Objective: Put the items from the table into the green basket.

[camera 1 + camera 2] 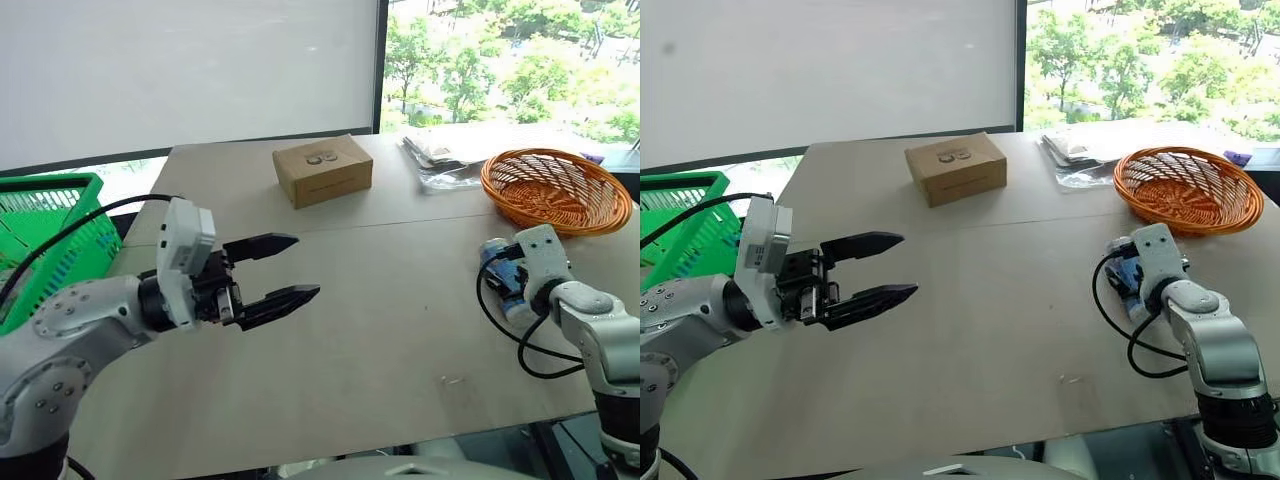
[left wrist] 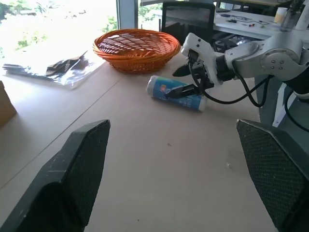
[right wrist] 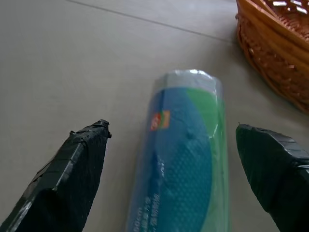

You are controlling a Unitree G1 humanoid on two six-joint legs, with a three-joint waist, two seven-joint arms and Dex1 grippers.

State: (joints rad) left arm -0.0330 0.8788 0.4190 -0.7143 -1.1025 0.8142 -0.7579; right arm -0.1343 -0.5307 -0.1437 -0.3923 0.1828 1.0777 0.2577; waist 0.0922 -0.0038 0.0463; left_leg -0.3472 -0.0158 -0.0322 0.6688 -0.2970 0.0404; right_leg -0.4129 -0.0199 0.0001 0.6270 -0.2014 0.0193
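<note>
Your right gripper has fingers wide apart around the cylinder lying on the table; your left gripper hangs open too.

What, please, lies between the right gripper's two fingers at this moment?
The green-and-blue cylinder lies on the table between the open right gripper's fingers, untouched, seen in the right wrist view.

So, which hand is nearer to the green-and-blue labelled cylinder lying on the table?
Right. The right hand straddles the green-and-blue labelled cylinder, fingers open. The left hand hovers open far across the table.
</note>
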